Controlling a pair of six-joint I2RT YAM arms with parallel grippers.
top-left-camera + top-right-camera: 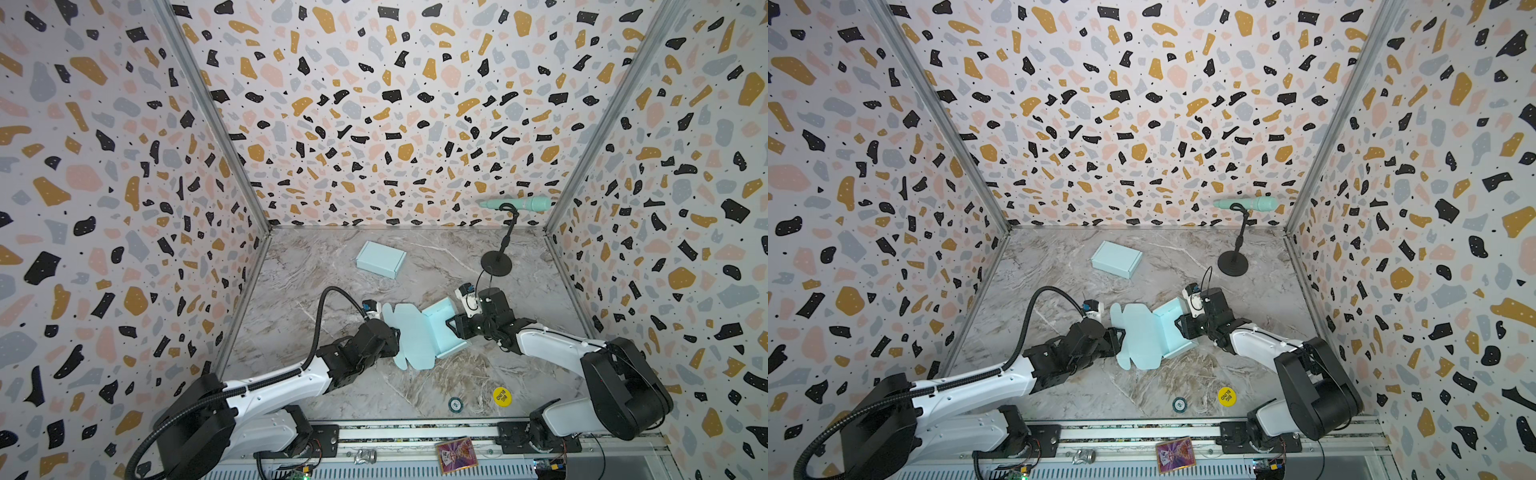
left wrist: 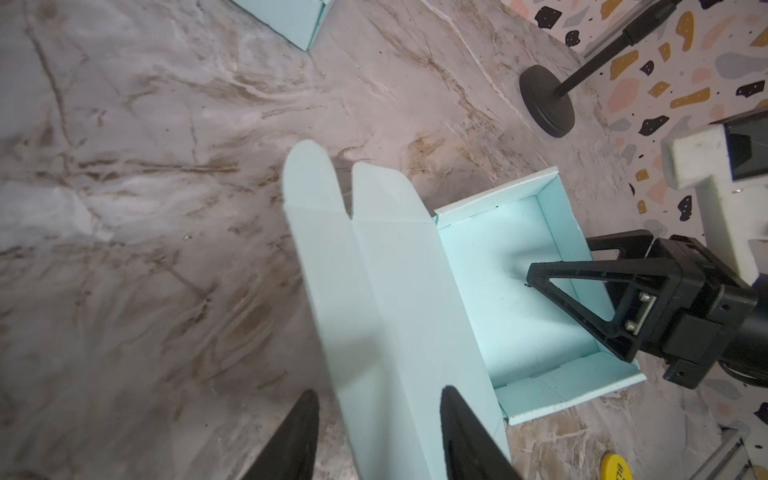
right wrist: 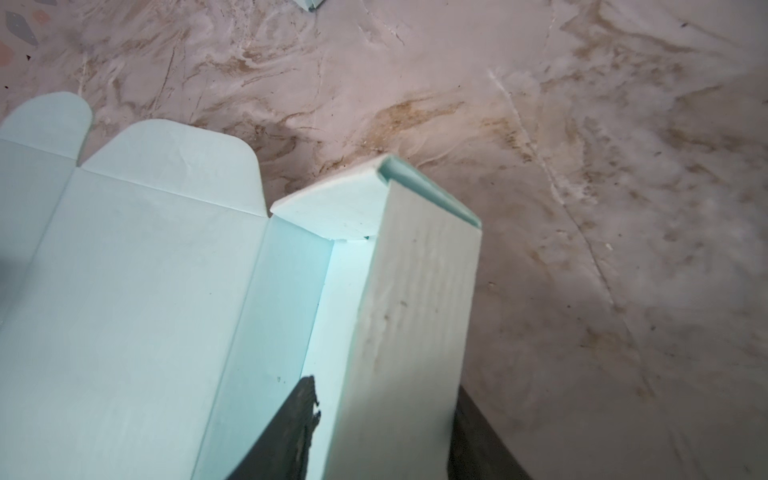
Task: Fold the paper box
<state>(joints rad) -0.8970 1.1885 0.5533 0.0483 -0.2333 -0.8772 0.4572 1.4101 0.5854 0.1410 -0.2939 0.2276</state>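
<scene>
The light blue paper box (image 1: 419, 336) lies half formed in the middle of the marble table in both top views. Its tray (image 2: 511, 291) has its walls up. Its lid (image 2: 386, 270), with two rounded flaps, stretches flat toward the left arm. My left gripper (image 2: 378, 399) sits at the lid's outer edge, jaws apart, the lid's edge between them. One finger (image 2: 461, 432) overlaps the paper and the other stands a little clear of it. My right gripper (image 3: 384, 399) straddles the tray's right wall (image 3: 415, 291) with one finger (image 3: 301, 415) inside the tray, its jaws apart.
A closed blue box (image 1: 380, 259) lies at the back. A black round-based stand (image 1: 496, 264) holding a teal microphone (image 1: 515, 203) is at the back right. A yellow disc (image 1: 502, 396) and a small chip (image 1: 455, 404) lie near the front edge.
</scene>
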